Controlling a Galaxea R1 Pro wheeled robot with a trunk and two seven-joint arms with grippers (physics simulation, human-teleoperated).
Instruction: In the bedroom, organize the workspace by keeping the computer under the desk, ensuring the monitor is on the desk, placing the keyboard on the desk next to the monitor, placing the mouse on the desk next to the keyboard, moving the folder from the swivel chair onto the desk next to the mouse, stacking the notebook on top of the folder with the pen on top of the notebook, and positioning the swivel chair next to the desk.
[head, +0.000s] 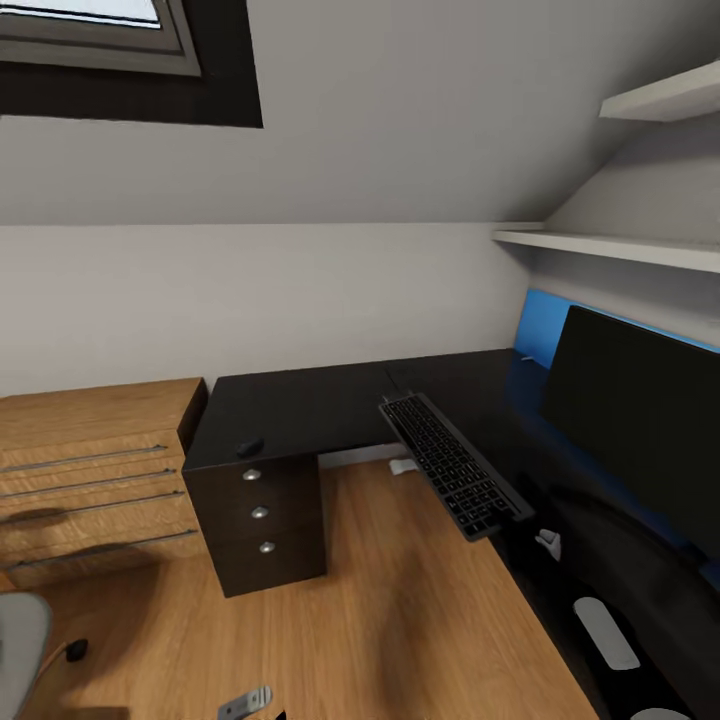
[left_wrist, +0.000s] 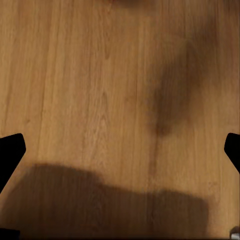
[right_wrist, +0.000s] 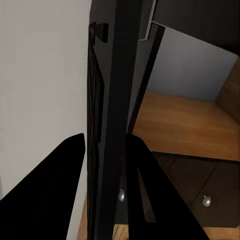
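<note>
1. My R gripper (right_wrist: 105, 145) is closed down on the keyboard (right_wrist: 107, 75). One finger sits on each flat side, and the thin edge runs between them. It's a grip on the slab, not on the keys.
2. My L gripper (left_wrist: 122, 150) is wide open w/ nothing in it. It points down at the wood floor (left_wrist: 100, 75).
3. In the head view the keyboard (head: 455, 465) is long and thin. Its long way goes from the far inside corner of the desk (head: 300, 410) back toward me on the R. I hold it at the near end, I think, but that end is too dark to tell for sure.
4. It looks a bit tipped, and part of it hangs past the desk edge over the floor. So it's not down flat yet.
5. The monitor (head: 640, 430) stands on the R part of the desk, just beside the keyboard on its R side.
6. The big thing for the next move: the bare desk top in front of the monitor is to the R of the keyboard. The R arm is the near one and has the grip, so it should do it.
7. The mouse (head: 250, 447) is on the L end of the desk, above the drawers (head: 265, 520), well apart from the keyboard.
</note>
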